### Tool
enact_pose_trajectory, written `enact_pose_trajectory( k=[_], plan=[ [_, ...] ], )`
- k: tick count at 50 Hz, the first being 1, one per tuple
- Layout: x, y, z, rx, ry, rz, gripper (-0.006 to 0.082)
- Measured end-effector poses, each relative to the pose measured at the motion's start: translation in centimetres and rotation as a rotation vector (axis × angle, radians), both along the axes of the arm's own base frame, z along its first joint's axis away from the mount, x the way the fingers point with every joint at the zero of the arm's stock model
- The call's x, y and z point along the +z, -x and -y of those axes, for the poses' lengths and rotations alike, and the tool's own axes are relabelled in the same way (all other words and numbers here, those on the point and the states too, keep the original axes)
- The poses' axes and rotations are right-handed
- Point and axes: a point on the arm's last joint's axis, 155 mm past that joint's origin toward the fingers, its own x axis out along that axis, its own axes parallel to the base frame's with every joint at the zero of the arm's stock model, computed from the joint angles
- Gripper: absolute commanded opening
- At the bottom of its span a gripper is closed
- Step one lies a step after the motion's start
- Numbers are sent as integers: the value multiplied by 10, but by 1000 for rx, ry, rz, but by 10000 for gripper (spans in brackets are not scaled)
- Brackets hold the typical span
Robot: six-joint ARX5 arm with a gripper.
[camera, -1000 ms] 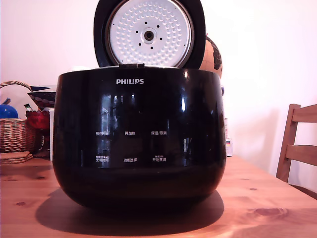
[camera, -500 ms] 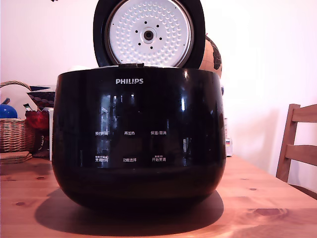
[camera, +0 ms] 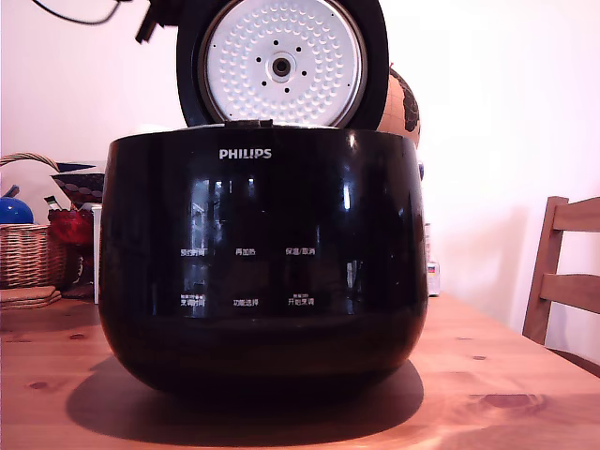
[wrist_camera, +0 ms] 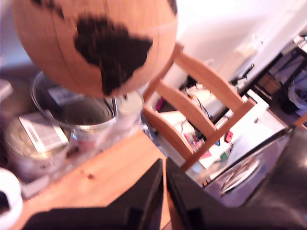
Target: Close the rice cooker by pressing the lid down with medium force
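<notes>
Glossy black rice cooker (camera: pixel 262 272), dimpled metal-plated round lid (camera: pixel 281 64) upright.

rice cooker (camera: pixel 262 281) glossy black, white logo | lid (camera: pixel 281 64) black, dimpled silver-white plate

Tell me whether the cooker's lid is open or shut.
Open: the lid stands upright above the rice cooker, its dimpled inner plate facing the camera.

A wicker basket (camera: pixel 28 251) is seen on the wooden desk (camera: pixel 525 394) at the exterior view's left; a wooden chair (camera: pixel 562 281) at its right. A globe (wrist_camera: pixel 96 43) is shown above tins.
</notes>
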Motion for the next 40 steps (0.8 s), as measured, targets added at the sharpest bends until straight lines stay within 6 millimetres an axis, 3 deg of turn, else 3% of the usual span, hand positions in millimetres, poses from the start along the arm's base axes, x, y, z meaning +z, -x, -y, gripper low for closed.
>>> enact_pose_trajectory(
  k=[16, 34, 40],
  plan=[
    [-13, 17, 5, -34, -4, -94, -21],
    [-52, 58, -3, -82, -92, -310, -21],
    [-59, 74, 2, -125, -122, -341, -21]
  ],
)
